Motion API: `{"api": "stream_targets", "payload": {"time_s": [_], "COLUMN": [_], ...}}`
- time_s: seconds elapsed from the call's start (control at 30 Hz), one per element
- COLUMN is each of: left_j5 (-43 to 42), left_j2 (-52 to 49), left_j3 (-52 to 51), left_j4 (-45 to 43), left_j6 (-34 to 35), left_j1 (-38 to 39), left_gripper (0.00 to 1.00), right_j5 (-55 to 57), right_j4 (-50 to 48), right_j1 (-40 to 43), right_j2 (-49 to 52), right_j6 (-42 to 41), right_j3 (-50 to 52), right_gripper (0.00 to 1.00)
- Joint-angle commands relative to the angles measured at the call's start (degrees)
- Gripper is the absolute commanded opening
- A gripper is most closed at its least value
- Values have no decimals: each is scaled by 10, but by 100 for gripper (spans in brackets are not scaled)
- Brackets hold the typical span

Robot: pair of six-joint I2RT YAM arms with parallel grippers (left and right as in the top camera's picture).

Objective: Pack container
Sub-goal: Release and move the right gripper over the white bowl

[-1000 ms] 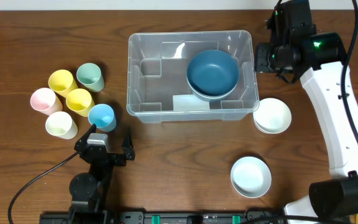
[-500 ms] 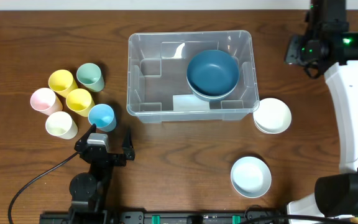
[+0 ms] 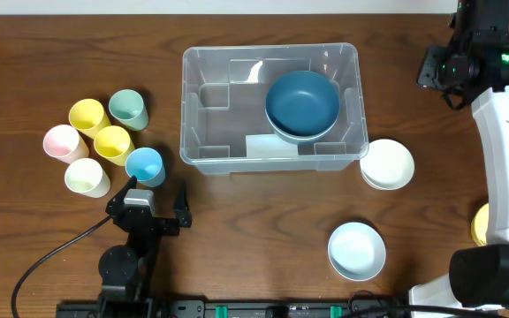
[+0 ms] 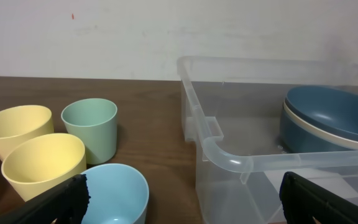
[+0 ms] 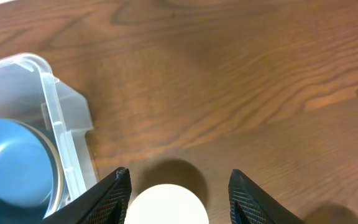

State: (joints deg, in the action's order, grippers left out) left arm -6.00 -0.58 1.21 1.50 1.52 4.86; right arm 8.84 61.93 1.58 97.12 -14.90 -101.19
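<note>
Container [image 3: 272, 48] sits at 12 o'clock on the table [image 3: 237, 238], upright, no lid. Blue bowl [image 3: 302, 101] inside at its 3 o'clock end, nested on a pale bowl [image 3: 304, 138]; the 9 o'clock half shows bare floor. White bowl [image 3: 387, 163] on the table just beside the container's 4 o'clock corner, light bowl [image 3: 357, 249] well apart at 5 o'clock. Six cups [image 3: 112, 142] clustered at 9 o'clock. My left claw [image 3: 156, 187] at 7 o'clock, released, nothing in it, blue cup [image 3: 144, 164] just ahead of it. My right claw [image 5: 179, 180] up at 2 o'clock, half open, empty, white bowl below it
</note>
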Motion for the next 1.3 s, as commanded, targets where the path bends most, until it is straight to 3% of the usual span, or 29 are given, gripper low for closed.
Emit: {"api": "stream_targets", "payload": {"time_s": [0.0,0.33,0.87,1.27], "left_j5": [-9,-9,-9,-9], "left_j2": [3,3,3,3], "left_j3": [-10,-10,-10,-10], "left_j4": [19,19,19,19], "left_j6": [3,3,3,3], "left_j1": [-3,-3,-3,-3], "left_gripper": [98,98,98,98], "right_j5": [-5,-103,-108,-108], "right_j4": [17,59,122,180], "right_j1": [4,4,11,69], "right_j2": [4,4,4,4], "right_j6": [1,50,42,21], "right_j3": [-3,-3,-3,18], "right_gripper": [52,53,56,56]}}
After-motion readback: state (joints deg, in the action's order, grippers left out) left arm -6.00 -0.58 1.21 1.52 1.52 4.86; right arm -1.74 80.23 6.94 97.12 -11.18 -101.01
